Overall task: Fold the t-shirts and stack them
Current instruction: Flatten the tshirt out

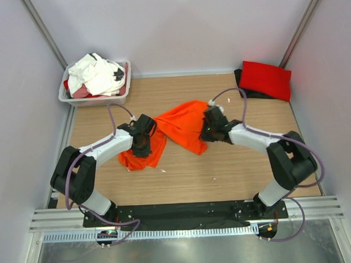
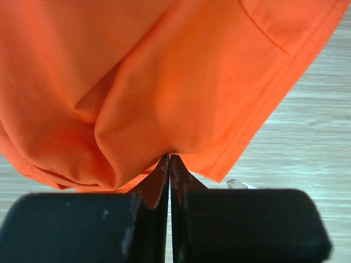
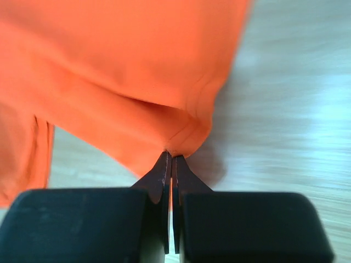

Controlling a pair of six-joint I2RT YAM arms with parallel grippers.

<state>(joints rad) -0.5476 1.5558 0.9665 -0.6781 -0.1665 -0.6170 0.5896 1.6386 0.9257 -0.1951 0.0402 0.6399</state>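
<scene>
Left pincer [image 2: 170, 158] and right pincer [image 3: 171, 155], each pressed shut on orange shirt [image 1: 184, 125] over tabletop [image 1: 223, 170]; red shirt [image 1: 266, 79] folded at far right corner.

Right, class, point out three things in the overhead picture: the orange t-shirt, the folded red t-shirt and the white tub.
orange t-shirt [image 1: 184, 124]: top view, the broad middle of the cloth.
red t-shirt [image 1: 266, 79]: top view, the centre of its folded top face.
white tub [image 1: 96, 101]: top view, its near wall.

The orange t-shirt [image 1: 184, 126] lies crumpled mid-table; the folded red t-shirt [image 1: 266, 79] sits far right, seemingly atop a black t-shirt [image 1: 240, 78]; white t-shirts [image 1: 95, 73] heaped far left.
</scene>
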